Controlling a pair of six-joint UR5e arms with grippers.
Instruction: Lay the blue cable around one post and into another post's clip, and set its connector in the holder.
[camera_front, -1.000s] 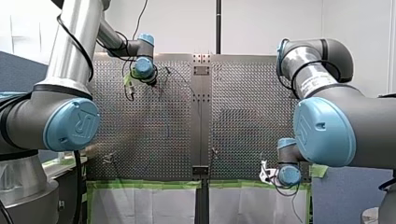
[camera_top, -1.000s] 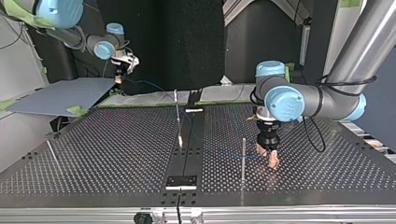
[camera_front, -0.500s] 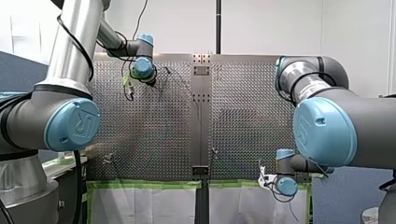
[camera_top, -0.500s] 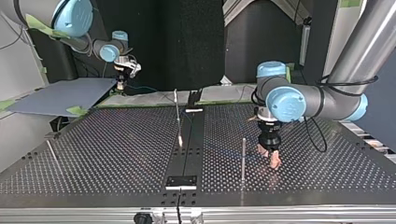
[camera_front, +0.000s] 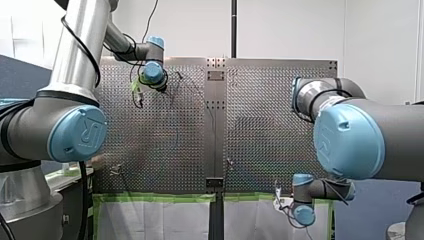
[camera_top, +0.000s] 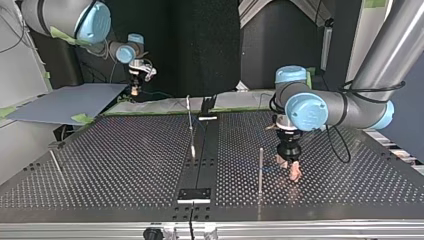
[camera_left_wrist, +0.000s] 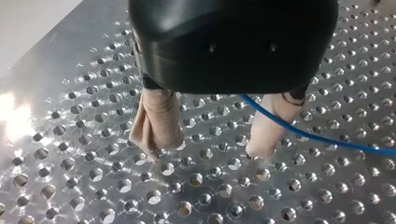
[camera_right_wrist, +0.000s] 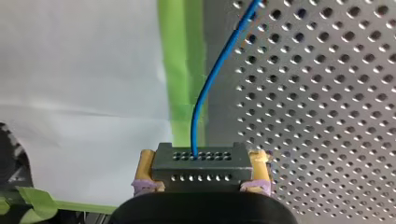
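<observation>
**Connector clamped off the table's edge, cable free at the other claw**

The blue cable (camera_right_wrist: 205, 102) rises from the black connector (camera_right_wrist: 200, 157). My right gripper (camera_right_wrist: 201, 173) clamps the connector between its yellow pads (camera_right_wrist: 145, 163), just past the edge of the table (camera_right_wrist: 327, 93) and above the green tape (camera_right_wrist: 180, 70). Further in over the table, the cable crosses the front of one beige finger (camera_left_wrist: 264, 137) of my left gripper (camera_left_wrist: 208, 151). That gripper's fingers stand spread with their tips down at the table, gripping nothing. A thin post (camera_top: 260, 167) stands on the table just beside it.
</observation>
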